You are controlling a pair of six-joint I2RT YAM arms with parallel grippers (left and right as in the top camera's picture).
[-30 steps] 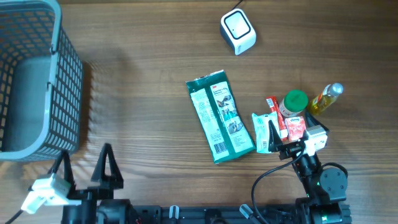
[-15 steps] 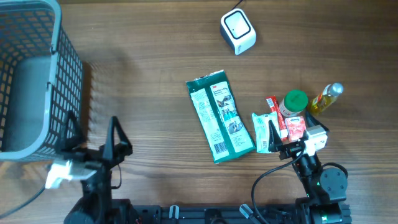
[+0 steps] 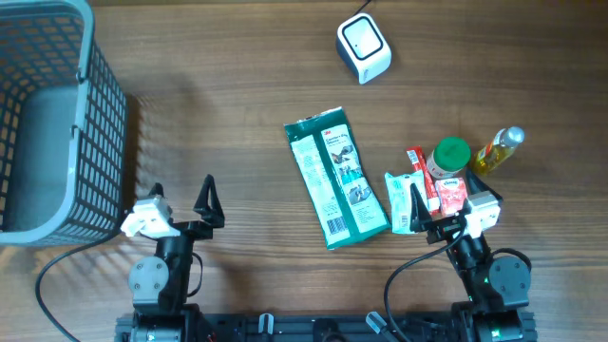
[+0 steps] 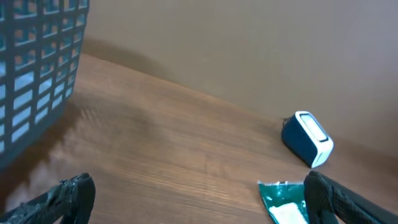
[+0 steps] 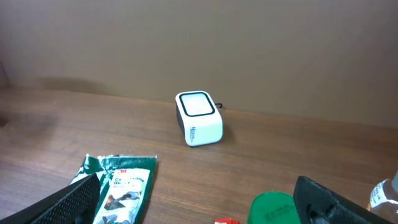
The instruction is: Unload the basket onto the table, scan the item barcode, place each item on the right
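Note:
The white barcode scanner (image 3: pixel 364 47) stands at the table's far side; it also shows in the left wrist view (image 4: pixel 308 138) and the right wrist view (image 5: pixel 199 117). A green gloves packet (image 3: pixel 335 178) lies flat mid-table, its barcode end toward the front. My left gripper (image 3: pixel 181 201) is open and empty at the front left, beside the basket; the green packet's corner (image 4: pixel 283 199) lies near its right finger. My right gripper (image 3: pixel 439 207) is open and empty above the small items at the front right, with the green packet (image 5: pixel 118 186) to its left.
A grey wire basket (image 3: pixel 52 123) fills the left side. At the right cluster a white-green sachet (image 3: pixel 401 201), a red box (image 3: pixel 420 171), a green-lidded jar (image 3: pixel 450 155), a red-white packet (image 3: pixel 452 193) and a yellow bottle (image 3: pixel 499 149). Bare wood lies between basket and packet.
The left arm has swung from the bottom-left corner to the right and forward, now pointing level above the table beside the basket. The right arm and all items have stayed put.

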